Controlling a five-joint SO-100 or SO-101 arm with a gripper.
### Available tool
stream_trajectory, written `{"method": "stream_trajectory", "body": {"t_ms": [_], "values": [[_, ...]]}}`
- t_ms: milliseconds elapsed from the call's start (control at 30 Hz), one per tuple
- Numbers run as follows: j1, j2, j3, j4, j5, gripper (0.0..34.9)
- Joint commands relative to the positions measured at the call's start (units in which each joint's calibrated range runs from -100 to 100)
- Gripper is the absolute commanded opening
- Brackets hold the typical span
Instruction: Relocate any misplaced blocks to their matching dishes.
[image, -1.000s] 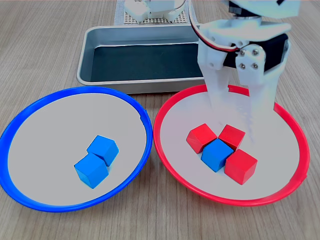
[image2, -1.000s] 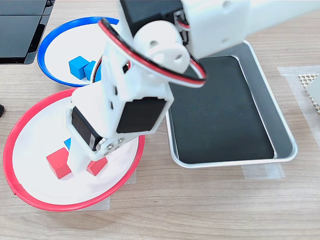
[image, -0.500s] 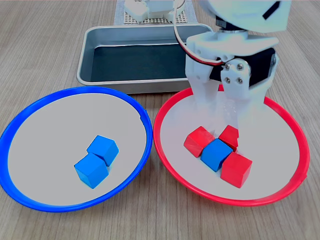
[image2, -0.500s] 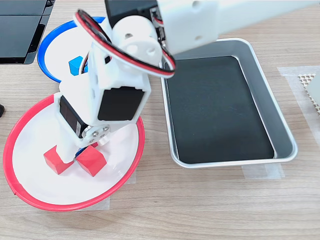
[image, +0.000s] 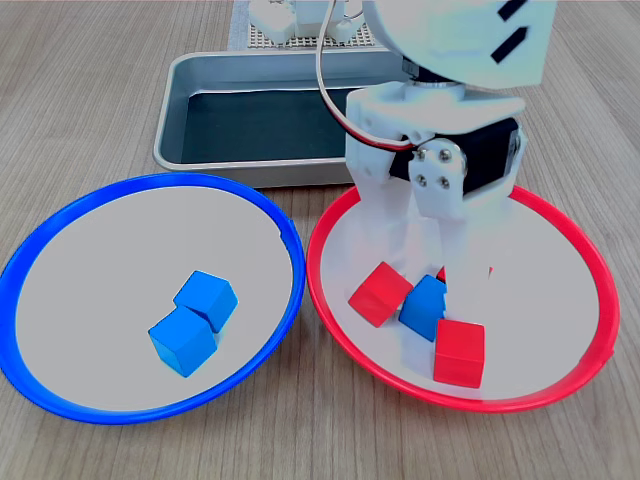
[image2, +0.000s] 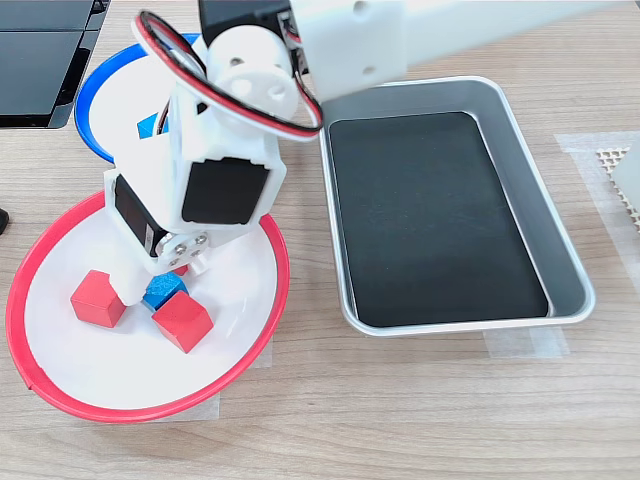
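Note:
In the first exterior view the red-rimmed dish (image: 540, 300) on the right holds a blue block (image: 424, 305) between two red blocks (image: 380, 294) (image: 459, 352). A sliver of a third red one shows behind the fingers. My white gripper (image: 430, 280) reaches down into this dish, open, with its fingers on either side of the blue block. The second exterior view shows the same red dish (image2: 100, 380), the blue block (image2: 163, 292) and my gripper (image2: 155, 285) over it. The blue-rimmed dish (image: 100, 260) holds two blue blocks (image: 205, 298) (image: 182, 340).
A rectangular grey metal tray (image: 170, 110) with a dark bottom stands behind the dishes, close to the red dish's far rim; it is also in the second exterior view (image2: 570, 270). The arm's base (image: 300, 15) is behind it. A black object (image2: 40, 60) lies beside the blue dish (image2: 115, 110).
The gripper has come down and moved toward the first exterior view's left, onto the cluster. Its fingers pushed the red blocks apart, one sliding toward the near rim, leaving the blue block between them.

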Motion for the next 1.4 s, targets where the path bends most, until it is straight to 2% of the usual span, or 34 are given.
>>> {"method": "stream_trajectory", "body": {"t_ms": [0,133,400,1000,1233,1367], "values": [[0.2,-0.4,-2.7,-0.5,0.3,13.5],[-0.4,0.1,-3.6,-1.2,0.3,10.2],[-1.5,0.5,-3.8,-2.5,0.4,0.4],[-1.1,-5.7,-5.8,1.9,-0.1,0.4],[2.0,-12.2,-4.3,4.0,-0.2,0.4],[5.8,-15.9,-2.6,3.8,-0.3,0.4]]}}
